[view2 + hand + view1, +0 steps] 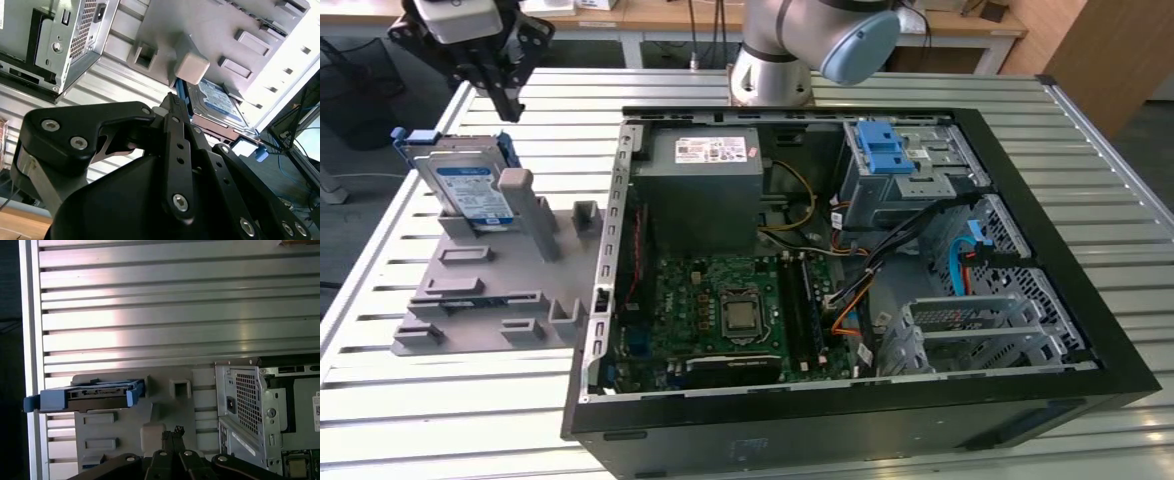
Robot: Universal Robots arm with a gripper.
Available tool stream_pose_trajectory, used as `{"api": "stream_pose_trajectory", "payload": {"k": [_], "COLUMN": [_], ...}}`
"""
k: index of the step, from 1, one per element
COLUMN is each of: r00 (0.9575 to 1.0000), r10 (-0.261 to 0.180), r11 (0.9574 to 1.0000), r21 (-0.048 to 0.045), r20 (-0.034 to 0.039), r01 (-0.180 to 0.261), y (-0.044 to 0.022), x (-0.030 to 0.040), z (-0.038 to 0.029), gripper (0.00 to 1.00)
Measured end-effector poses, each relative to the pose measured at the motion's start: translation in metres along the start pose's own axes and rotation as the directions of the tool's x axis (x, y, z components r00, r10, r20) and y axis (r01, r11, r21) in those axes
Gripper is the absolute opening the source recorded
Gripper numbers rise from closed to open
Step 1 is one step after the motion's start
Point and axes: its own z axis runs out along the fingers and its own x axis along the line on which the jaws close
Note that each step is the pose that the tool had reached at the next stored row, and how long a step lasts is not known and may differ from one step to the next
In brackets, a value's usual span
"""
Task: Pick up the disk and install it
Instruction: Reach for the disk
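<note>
**Arm poised over drive:** the black gripper hangs at eleven o'clock in the exterior view. Its mount is cut off by the frame edge, and its fingers are pressed together with nothing between them. It is clear of the disk.

At the gripper's six o'clock, the flat silver-grey metal disk, with a white-and-blue label and blue plastic side rails, stands on edge in a pale grey plastic holder. The holder's posts hide the disk's lower edge. In the second wrist view the gripper covers part of the disk.

The holder lies on a ribbed aluminium table, with an open black computer case at its three o'clock. The grey robot arm, its upper links cropped, and wooden desks stand at twelve o'clock.

The label faces six o'clock. In the first wrist view the disk appears edge-on, parallel to the table's slats, near the gripper. Whether its long axis runs upward or along the slats is hard to judge.
</note>
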Motion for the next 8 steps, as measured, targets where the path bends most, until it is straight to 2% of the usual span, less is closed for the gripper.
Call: {"api": "stream_pose_trajectory", "payload": {"k": [8], "r00": [1.0000], "r10": [0.000], "r11": [1.0000], "r21": [0.0001], "r20": [0.0000], "r01": [0.000], "y": [0.0013], "x": [0.0262], "z": [0.0006], "gripper": [0.11]}}
